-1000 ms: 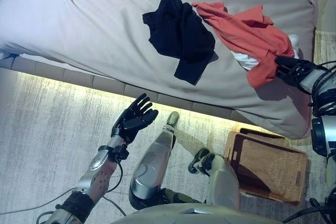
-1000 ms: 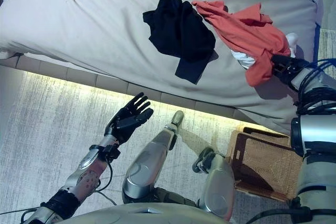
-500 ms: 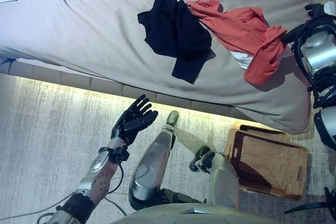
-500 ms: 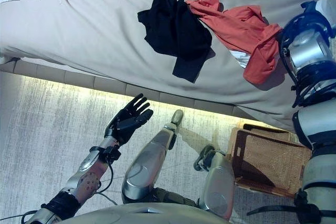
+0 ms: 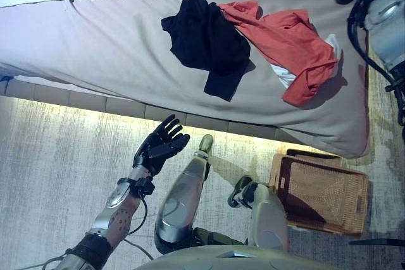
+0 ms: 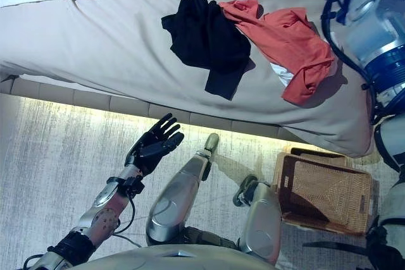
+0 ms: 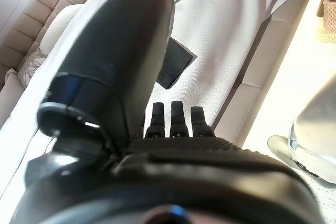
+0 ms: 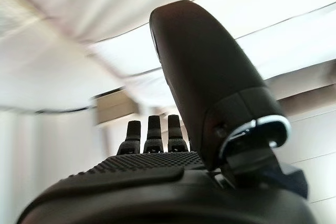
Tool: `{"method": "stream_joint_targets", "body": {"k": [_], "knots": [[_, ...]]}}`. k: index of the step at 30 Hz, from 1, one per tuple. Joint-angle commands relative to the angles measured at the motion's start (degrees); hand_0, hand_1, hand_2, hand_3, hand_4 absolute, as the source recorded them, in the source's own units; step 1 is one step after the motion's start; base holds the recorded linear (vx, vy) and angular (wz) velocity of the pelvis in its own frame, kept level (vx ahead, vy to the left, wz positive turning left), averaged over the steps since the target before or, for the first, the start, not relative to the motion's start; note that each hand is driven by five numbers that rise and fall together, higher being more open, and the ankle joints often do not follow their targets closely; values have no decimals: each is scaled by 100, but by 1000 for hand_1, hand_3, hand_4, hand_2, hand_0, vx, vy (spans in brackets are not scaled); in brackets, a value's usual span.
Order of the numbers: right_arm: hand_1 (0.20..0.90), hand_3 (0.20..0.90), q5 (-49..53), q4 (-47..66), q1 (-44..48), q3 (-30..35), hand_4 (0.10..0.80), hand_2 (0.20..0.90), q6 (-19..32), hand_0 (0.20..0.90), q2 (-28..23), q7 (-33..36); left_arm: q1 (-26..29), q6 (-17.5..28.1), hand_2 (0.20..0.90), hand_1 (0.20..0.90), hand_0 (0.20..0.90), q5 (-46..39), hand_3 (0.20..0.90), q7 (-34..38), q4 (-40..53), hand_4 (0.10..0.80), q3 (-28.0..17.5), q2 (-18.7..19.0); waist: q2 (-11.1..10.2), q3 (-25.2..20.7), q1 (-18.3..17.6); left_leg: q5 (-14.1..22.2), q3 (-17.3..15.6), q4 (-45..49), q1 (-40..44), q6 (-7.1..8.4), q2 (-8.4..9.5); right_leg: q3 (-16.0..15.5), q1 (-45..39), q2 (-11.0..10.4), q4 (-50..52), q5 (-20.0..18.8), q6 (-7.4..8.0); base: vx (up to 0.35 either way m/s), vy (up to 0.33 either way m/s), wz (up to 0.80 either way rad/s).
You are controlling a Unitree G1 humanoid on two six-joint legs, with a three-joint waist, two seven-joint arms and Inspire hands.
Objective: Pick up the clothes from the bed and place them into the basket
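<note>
- Left eye view shows the red garment (image 5: 286,41) lying crumpled on the bed (image 5: 95,42), near its right end, with a white piece (image 5: 286,75) showing under its lower edge; a second ago the right hand was gripping the lower corner of this garment, and now nothing holds it
- The black garment (image 5: 205,41) lies just beside the red one, touching it at the top; it has not moved
- The right arm has risen to the upper right corner of the head views since the earlier frames, well above the clothes
- The right hand (image 8: 157,129) shows in its own wrist view with fingers straight and thumb standing up, holding nothing
- The left hand (image 5: 161,145) hangs above the floor in front of the bed, fingers spread and relaxed, in the same place as before
- The basket (image 5: 319,194) stands on the floor below the right end of the bed, and no clothes are in it
</note>
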State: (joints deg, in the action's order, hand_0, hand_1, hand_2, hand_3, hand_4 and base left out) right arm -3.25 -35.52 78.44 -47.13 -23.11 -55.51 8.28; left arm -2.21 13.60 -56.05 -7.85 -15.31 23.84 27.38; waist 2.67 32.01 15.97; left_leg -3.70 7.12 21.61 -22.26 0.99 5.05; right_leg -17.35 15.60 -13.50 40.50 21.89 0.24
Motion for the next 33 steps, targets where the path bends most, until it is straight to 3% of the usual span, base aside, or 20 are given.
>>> {"method": "stream_joint_targets", "body": {"k": [1, 5, 9, 21, 22, 24, 25, 33], "knots": [[900, 900, 535, -148, -86, 431, 800, 900, 566, 900, -32, -82, -319, 222, 900, 900, 900, 213, 900, -262, 431, 800, -380, -64, 48, -222, 138, 1242, -210, 900, -24, -316, 228, -214, 330, 234, -1, -707, -258, 6, -15, 5], [900, 900, 1340, -657, -211, 726, 800, 900, 943, 900, 372, -207, -264, 229, 900, 900, 900, 229, 900, -317, 404, 800, -335, -78, 147, -222, 241, 1201, -131, 942, -206, -315, 277, -292, 501, 204, 99, -692, -282, -10, -32, 11], [900, 900, 1478, -1489, -210, 976, 800, 900, 1097, 900, 726, -370, -232, 277, 900, 900, 900, 194, 900, -440, 446, 800, -297, -81, 282, -222, 393, 1145, -29, 984, -469, -312, 354, -363, 770, 179, 211, -673, -304, -19, -20, 10], [900, 900, 1007, -2502, 127, 639, 800, 900, 802, 900, 434, -114, -434, 458, 900, 900, 900, -102, 900, -456, 950, 800, -329, 122, 546, -222, 533, 1095, -131, 1269, -1360, -420, 426, -466, 1744, 134, 636, -689, -298, -64, 0, 10], [806, 790, 1067, -2494, 154, 597, 690, 806, 825, 806, 398, -18, -450, 478, 900, 900, 900, -114, 900, -452, 966, 800, -320, 135, 544, -222, 523, 1100, -137, 1286, -1380, -422, 422, -455, 1765, 148, 641, -697, -294, -48, 8, -1], [352, 260, 1126, -2465, 161, 612, 160, 352, 833, 352, 372, 106, -470, 506, 900, 900, 900, -114, 900, -474, 962, 800, -310, 145, 534, -222, 496, 1130, -179, 1310, -1386, -434, 396, -434, 1791, 161, 662, -696, -287, -38, 3, -2], [300, 200, 1113, -2465, 170, 619, 100, 300, 816, 300, 366, 127, -469, 507, 900, 900, 900, -112, 900, -473, 960, 800, -302, 146, 527, -222, 490, 1142, -186, 1315, -1374, -433, 393, -427, 1779, 169, 660, -693, -285, -31, -3, -1], [300, 200, 508, -2379, 477, 287, 100, 300, 673, 300, 115, 182, -481, 480, 900, 900, 900, -140, 900, -298, 1055, 800, -261, 172, 465, -222, 378, 1165, -309, 1244, -1165, -412, 277, -393, 1596, 173, 567, -715, -283, 0, 0, 0]]}}
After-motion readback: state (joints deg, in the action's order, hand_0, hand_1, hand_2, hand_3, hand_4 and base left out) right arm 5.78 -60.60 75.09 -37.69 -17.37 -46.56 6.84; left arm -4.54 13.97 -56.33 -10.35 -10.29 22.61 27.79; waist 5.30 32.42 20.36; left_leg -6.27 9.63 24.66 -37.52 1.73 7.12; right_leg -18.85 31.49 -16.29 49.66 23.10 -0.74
